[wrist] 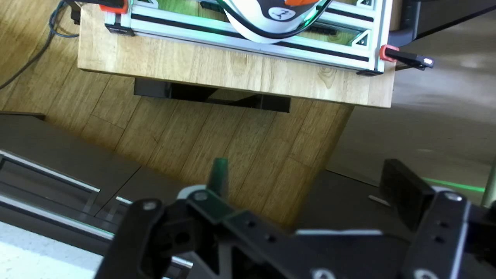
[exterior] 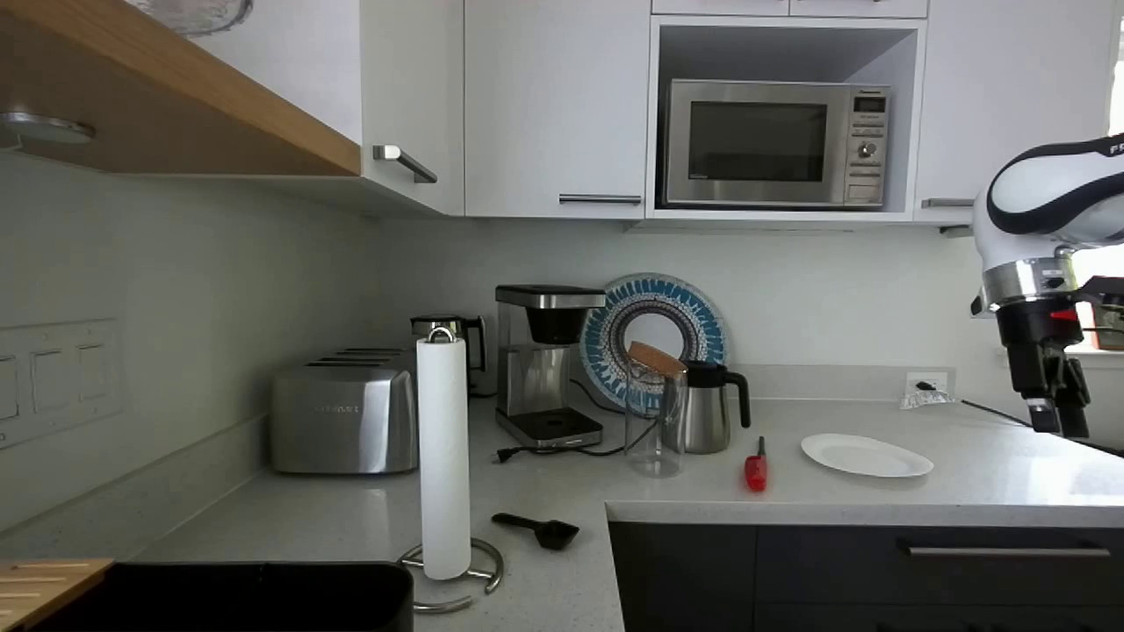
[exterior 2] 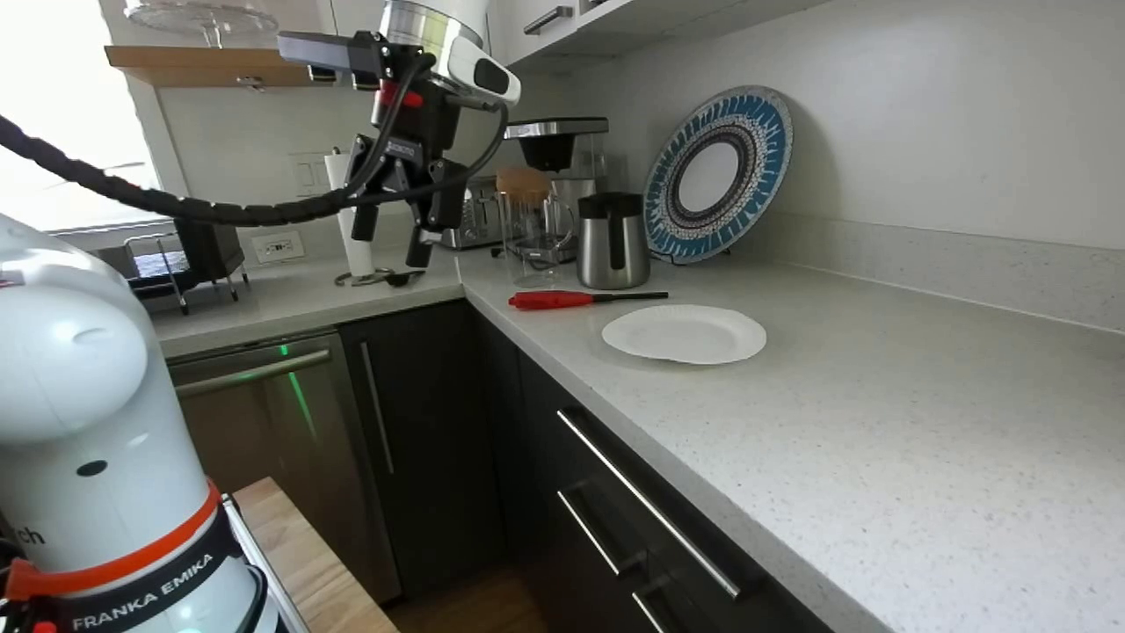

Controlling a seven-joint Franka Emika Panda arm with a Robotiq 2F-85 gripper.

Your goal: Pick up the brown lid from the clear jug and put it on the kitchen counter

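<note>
Clear jug [exterior: 652,426]: cylindrical glass. Brown lid [exterior: 657,359], cork-like, round, sits tilted atop jug. Gripper [wrist: 308,176]: 2 fingers [wrist: 405,192] stand apart.

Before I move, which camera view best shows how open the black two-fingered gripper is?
The wrist view: the gripper is close up, its two fingers plainly apart. Both exterior views show it smaller, its gap looking narrower.

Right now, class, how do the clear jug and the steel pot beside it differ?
The clear jug is see-through; the steel pot is opaque. The jug is topped by a tilted brown lid, the pot by a black lid. Both stand upright on the kitchen counter.
</note>
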